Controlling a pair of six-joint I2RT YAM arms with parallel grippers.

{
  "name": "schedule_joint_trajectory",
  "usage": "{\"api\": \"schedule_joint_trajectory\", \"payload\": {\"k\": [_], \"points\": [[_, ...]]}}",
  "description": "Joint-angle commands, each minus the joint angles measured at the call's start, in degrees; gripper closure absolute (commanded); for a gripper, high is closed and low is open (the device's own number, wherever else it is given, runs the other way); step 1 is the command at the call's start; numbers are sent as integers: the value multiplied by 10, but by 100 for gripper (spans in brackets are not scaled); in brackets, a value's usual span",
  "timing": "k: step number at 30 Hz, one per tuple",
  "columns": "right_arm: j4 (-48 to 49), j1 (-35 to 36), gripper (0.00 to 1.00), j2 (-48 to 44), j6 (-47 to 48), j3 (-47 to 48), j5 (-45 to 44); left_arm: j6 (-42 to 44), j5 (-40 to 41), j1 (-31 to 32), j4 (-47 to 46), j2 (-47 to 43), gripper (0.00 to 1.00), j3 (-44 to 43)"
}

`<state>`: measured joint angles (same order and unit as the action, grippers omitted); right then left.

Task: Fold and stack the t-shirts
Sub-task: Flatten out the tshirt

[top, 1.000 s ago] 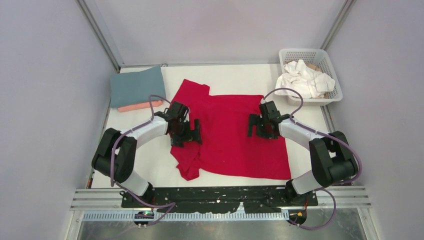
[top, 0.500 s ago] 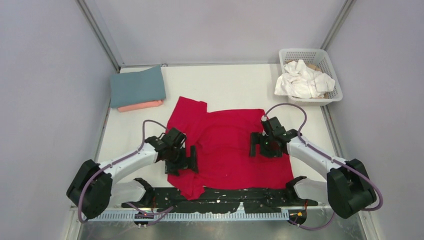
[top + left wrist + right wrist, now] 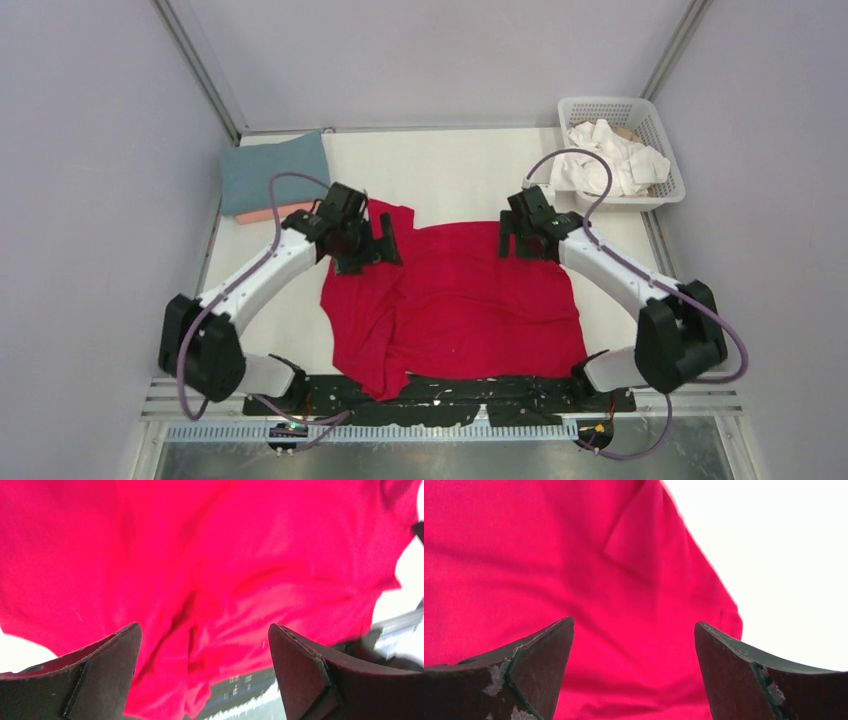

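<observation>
Hovering over the far left part of the red shirt (image 3: 460, 300), the left gripper (image 3: 372, 255) has its jaws spread wide; its wrist view shows the left gripper (image 3: 204, 630) with only blurred red shirt (image 3: 200, 555) in the gap, and nothing pinched between the dark fingers (image 3: 100, 680). Right gripper (image 3: 522, 245) likewise spread wide, at the shirt's far right corner; the wrist view of the right gripper (image 3: 634, 625) shows the red shirt (image 3: 524, 555) under it, a folded flap of cloth and the shirt's edge running down against white table on the right, and scuffed fingers (image 3: 524, 675) holding nothing. Neither set of fingertips touches the cloth. Both arms reach forward from the near edge and angle inward, each with a purple cable looped above it. Red shirt lies spread in the middle of the table (image 3: 450, 165), wrinkled, its left side bunched and creased, its near hem reaching the black base plate (image 3: 520, 385) between the arm bases. Blue-grey shirt (image 3: 275, 172) sits folded at the far left corner on top of a folded pink shirt (image 3: 270, 212), whose near edge shows below it; the left gripper is just beside this stack. White shirts (image 3: 610, 160) lie crumpled in the basket (image 3: 600, 102) at the far right corner, near the right gripper.
</observation>
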<state>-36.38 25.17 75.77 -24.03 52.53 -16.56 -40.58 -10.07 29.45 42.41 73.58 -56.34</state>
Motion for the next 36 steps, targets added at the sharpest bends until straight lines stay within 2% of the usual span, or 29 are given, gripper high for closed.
{"api": "schedule_joint_trajectory", "payload": {"k": [1,3,7,11,14,24,27,31,36], "points": [[52,-15,5,131,15,79,-101,69,39,-60,-37,137,0,-130],[44,-20,4,183,19,130,-106,87,64,-74,-38,191,0,-187],[35,-21,4,247,20,170,-112,103,50,-113,-15,309,0,-319],[28,-28,4,272,26,169,-128,122,63,-142,36,407,0,-447],[26,-36,4,278,25,160,-137,128,83,-150,40,454,0,-502],[27,-69,2,245,30,135,-141,104,81,-183,46,531,0,-557],[25,-70,1,223,29,122,-130,78,37,-197,31,541,1,-544],[32,-70,0,196,26,100,-108,66,37,-200,19,547,1,-532],[43,-70,4,178,25,88,-90,43,18,-199,28,573,8,-544]]}}
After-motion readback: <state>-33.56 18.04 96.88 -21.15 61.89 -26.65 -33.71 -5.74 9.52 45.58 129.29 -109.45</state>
